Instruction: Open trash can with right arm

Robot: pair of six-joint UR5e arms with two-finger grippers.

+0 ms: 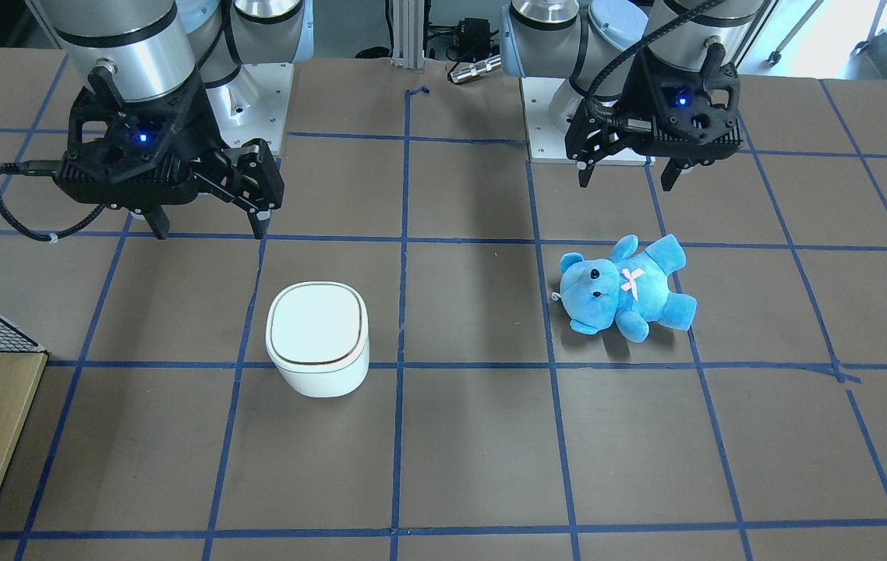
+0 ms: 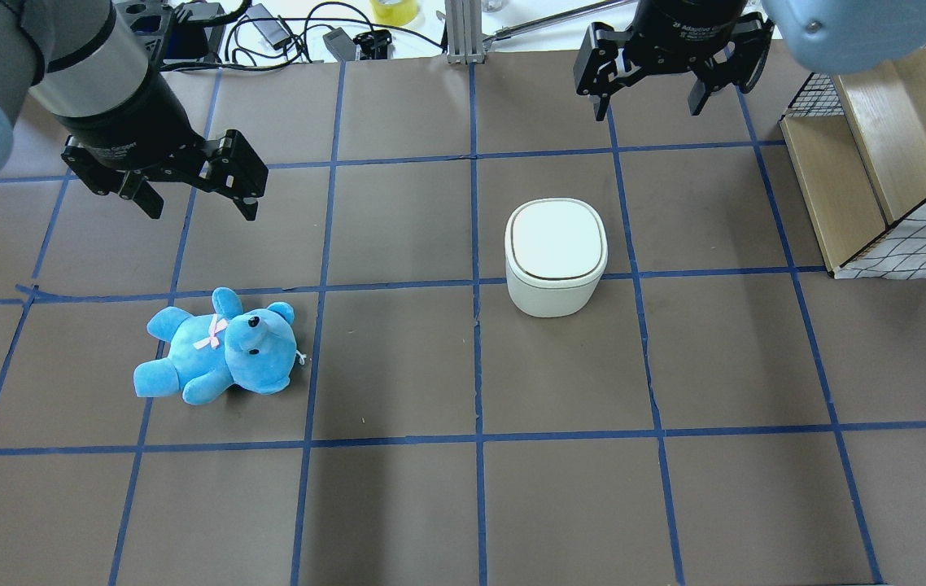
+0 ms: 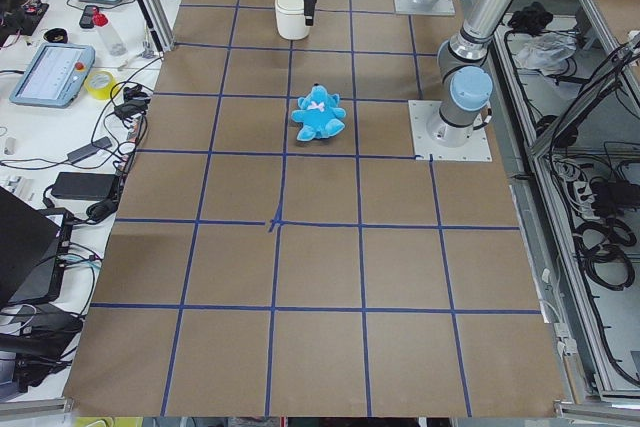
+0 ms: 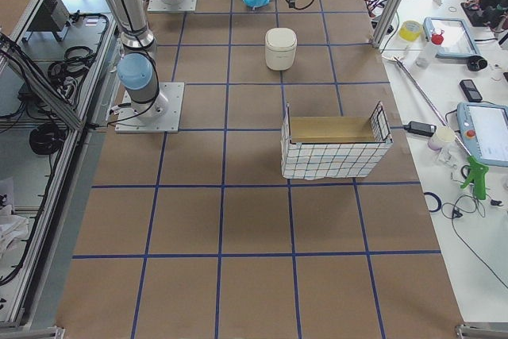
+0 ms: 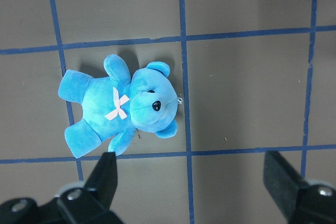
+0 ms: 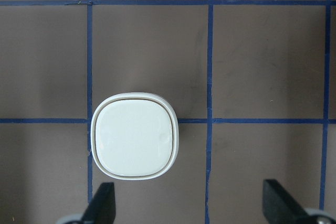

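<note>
The white trash can [image 1: 319, 339] stands on the brown table with its lid shut; it also shows in the overhead view [image 2: 555, 256] and the right wrist view [image 6: 135, 136]. My right gripper [image 1: 210, 232] is open and empty. It hangs above the table, apart from the can, as the overhead view [image 2: 646, 111] shows. In the right wrist view the can lies ahead of the left fingertip [image 6: 105, 195]. My left gripper [image 1: 627, 185] is open and empty, above the table near a blue teddy bear [image 1: 627, 288].
The teddy bear [image 2: 219, 350] lies on its back on the robot's left half, below the left gripper [image 5: 191, 171]. A wire basket with a wooden insert [image 2: 878, 163] stands at the table's right edge. Blue tape lines grid the table.
</note>
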